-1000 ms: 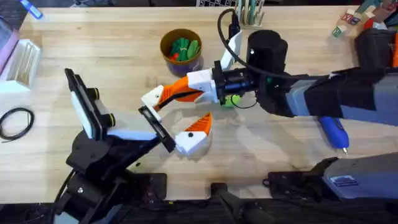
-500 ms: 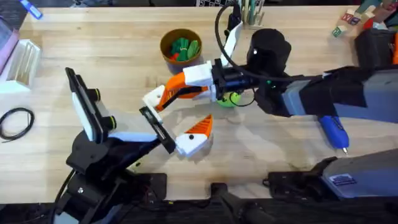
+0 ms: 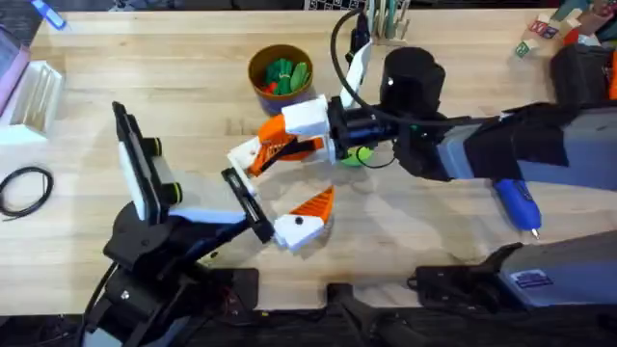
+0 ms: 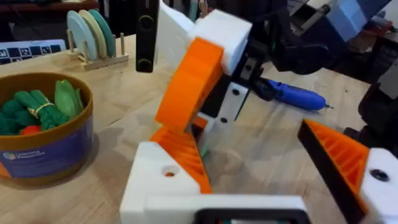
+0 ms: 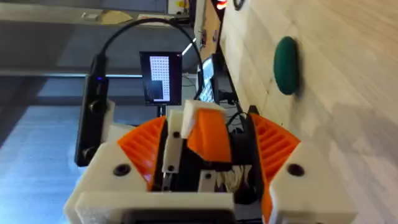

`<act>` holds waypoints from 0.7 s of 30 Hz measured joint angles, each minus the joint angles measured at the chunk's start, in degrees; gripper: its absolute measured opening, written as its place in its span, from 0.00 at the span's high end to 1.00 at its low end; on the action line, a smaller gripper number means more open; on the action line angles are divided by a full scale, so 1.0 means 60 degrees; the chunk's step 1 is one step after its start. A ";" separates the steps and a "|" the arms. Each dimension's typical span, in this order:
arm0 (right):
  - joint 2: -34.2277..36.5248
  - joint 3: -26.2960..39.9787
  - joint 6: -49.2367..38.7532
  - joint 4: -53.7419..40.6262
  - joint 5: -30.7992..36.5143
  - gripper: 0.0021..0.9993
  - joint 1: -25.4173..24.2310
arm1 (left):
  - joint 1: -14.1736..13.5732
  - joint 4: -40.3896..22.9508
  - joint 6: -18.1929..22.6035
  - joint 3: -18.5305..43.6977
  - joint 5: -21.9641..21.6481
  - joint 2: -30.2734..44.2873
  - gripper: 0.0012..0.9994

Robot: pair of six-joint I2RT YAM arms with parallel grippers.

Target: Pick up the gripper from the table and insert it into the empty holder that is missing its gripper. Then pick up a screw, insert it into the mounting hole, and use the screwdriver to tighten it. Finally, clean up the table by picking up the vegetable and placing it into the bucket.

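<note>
My right gripper (image 3: 258, 152) is open around the orange gripper (image 5: 208, 134), pressing it onto the holder (image 3: 245, 154) at ten o'clock of my wide-open left gripper (image 3: 280, 198).

- We see the bucket (image 3: 281, 76) toward the far middle of the table (image 3: 174, 106), with toy vegetables inside it.
- Just in front of the bucket sits the right gripper (image 3: 253, 152), reaching in from the right.
- The left gripper (image 3: 289, 214) lies nearer us, directly before the right one, close to it.
- The screwdriver (image 3: 518, 203) lies on the table at the right, in front of the right arm.
- A cable loop (image 3: 25, 188) rests at the table's left edge.
</note>
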 joint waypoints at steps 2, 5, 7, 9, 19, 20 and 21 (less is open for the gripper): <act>-0.0001 0.0000 -0.0102 -0.0189 -0.0013 0.27 -0.0005 | 0.0000 0.0000 0.0000 0.0000 0.0023 0.0003 0.04; -0.0002 0.0000 -0.0187 -0.0268 -0.0109 0.29 -0.0119 | 0.0000 0.0000 0.0000 0.0000 0.0038 0.0001 0.04; 0.0001 0.0000 -0.0222 -0.0273 -0.0237 0.34 -0.0299 | 0.0000 0.0000 0.0000 0.0000 0.0066 -0.0001 0.04; 0.0001 0.0000 -0.0262 -0.0284 -0.0375 0.41 -0.0499 | 0.0000 0.0000 0.0000 0.0000 0.0069 0.0002 0.04; 0.0001 0.0000 -0.0319 -0.0298 -0.0896 0.53 -0.0688 | 0.0000 0.0000 0.0000 0.0000 0.0098 -0.0001 0.04; 0.0001 0.0000 -0.0324 -0.0298 -0.0956 0.54 -0.0688 | 0.0000 0.0000 0.0000 0.0000 0.0098 0.0000 0.04; -0.0002 0.0000 -0.0325 -0.0298 -0.0988 0.55 -0.0688 | 0.0000 0.0000 0.0000 0.0000 0.0099 -0.0001 0.04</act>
